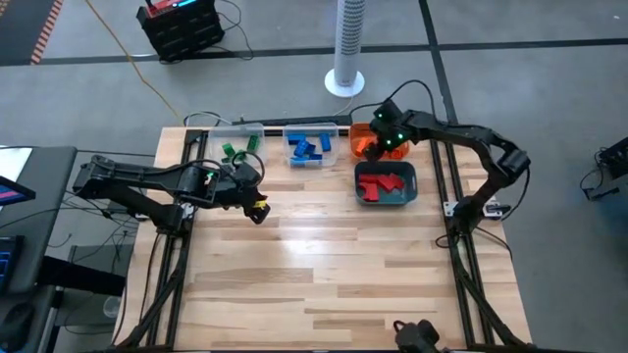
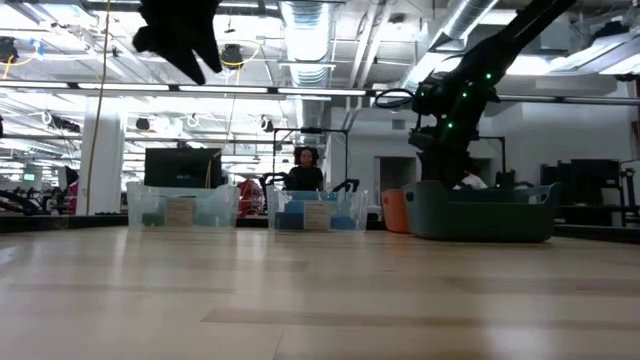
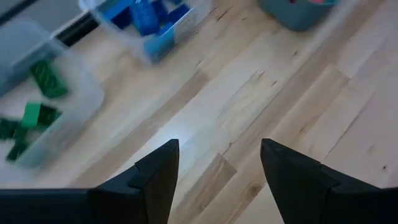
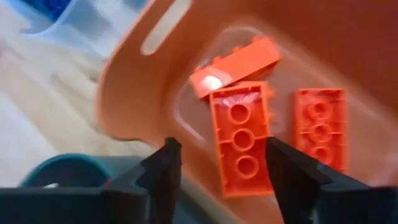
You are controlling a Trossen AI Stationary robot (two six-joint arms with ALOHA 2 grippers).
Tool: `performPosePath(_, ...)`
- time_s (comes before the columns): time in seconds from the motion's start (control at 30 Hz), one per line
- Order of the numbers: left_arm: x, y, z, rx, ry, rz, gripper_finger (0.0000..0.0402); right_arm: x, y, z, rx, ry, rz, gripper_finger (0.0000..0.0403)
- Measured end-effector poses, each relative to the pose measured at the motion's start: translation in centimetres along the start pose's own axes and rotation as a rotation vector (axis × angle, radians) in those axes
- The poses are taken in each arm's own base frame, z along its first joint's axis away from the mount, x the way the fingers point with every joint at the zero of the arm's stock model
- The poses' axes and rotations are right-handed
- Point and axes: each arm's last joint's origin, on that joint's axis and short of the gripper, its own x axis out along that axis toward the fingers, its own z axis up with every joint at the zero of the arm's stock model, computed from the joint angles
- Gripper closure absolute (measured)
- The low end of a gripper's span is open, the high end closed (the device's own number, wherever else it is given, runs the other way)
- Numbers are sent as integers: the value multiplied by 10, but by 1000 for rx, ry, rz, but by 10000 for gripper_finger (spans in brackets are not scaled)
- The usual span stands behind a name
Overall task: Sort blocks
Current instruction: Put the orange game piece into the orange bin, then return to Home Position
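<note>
Orange bricks (image 4: 241, 138) fill my right wrist camera's view, three of them lying on the floor of the orange bin (image 4: 155, 81), framed between my two dark fingers. My right gripper (image 1: 376, 147) hangs over that bin at the far right end of the bin row, its fingers spread apart with nothing clamped between them; the nearest brick lies below the gap, not pinched. Beside the orange bin, slightly nearer the table's front, the teal bin (image 1: 410, 192) holds the red blocks (image 1: 379, 184). Farther along the back edge, a clear bin (image 1: 329, 149) carries the blue blocks (image 1: 307, 147), and another clear bin (image 1: 206, 143) at the row's left end carries the green blocks (image 1: 234, 150). My left gripper (image 1: 257, 209) hovers above bare wood just in front of the green bin, fingers parted wide and empty, the light planks of the table (image 3: 261, 99) showing between them. No block lies loose on the tabletop. Beyond the far edge, seen from table height, a person (image 2: 304, 172) sits behind the clear bins in the room.
</note>
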Motion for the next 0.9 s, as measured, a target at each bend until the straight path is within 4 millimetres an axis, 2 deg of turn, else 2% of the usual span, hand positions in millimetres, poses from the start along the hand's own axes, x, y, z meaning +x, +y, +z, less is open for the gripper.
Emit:
performPosePath(0.1, -4, 0, 4, 49, -44, -29, 182, -4, -8, 1, 25, -11, 43, 150)
performPosePath(0.17, -11, 2, 8, 66, -103, -63, 182, -16, -12, 2, 37, -45, 49, 145)
performPosePath(0.27, -20, 8, 3, 55, -214, -114, 182, -47, -13, 3, 15, -136, 49, 144)
performPosePath(0.43, -19, 26, -27, -20, -334, -198, 182, -111, 0, -10, -66, -335, 60, 144)
performPosePath(0.53, -10, 36, -47, -92, -351, -240, 182, -139, 6, -34, -63, -470, 71, 144)
performPosePath(0.6, -5, 40, -57, -140, -393, -283, 182, -150, 9, -56, -40, -535, 96, 144)
performPosePath(0.73, 3, 50, -76, -246, -520, -324, 182, -165, 14, -104, -1, -641, 165, 144)
performPosePath(0.9, 13, 65, -94, -350, -630, -360, 182, -167, 16, -152, 94, -733, 257, 143)
